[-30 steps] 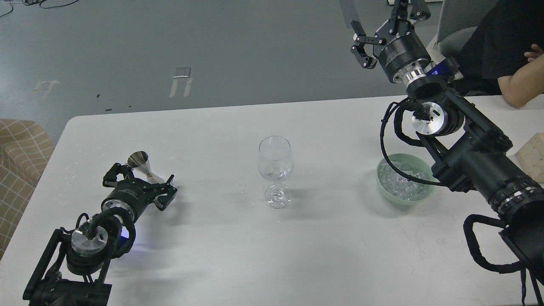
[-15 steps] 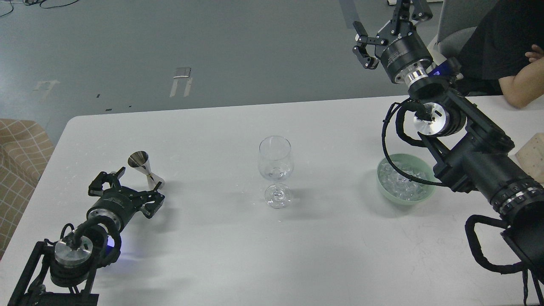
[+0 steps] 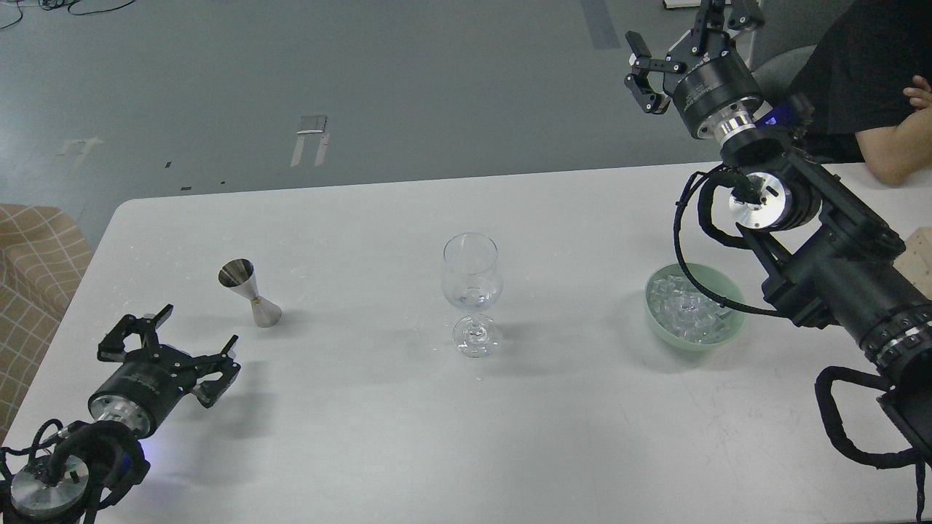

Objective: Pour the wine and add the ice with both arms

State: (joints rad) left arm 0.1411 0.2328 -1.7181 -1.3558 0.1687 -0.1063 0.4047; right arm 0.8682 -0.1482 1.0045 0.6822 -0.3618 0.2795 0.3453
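Grey floor with tape marks behind, white desk [image 3: 364, 437] in front, a seated person [image 3: 874, 80] in black at the far right corner.

Layout looks staged for a two-arm split: wine glass [image 3: 472, 291] upright at centre, reachable by both arms. Steel jigger [image 3: 250, 293] stands upright on the left side, near the left gripper [image 3: 167, 342]. Green bowl [image 3: 695, 306] holding the ice [image 3: 688, 309] sits on the right, under the right arm's cable loop.

Left gripper: low over the desk, jaws spread wide, holding nothing, clear of the jigger with a gap between them. Right gripper [image 3: 681, 44]: raised high beyond the desk's far edge, jaws apart, empty, well away from the bowl.

Glass looks near empty; some clear bits or glare at the bottom, can't tell if that's ice. My read: neither arm is engaged with anything right now; can't say whether pouring is done.

No readable brands, labels or text anywhere; the grippers' markings are too small to read.
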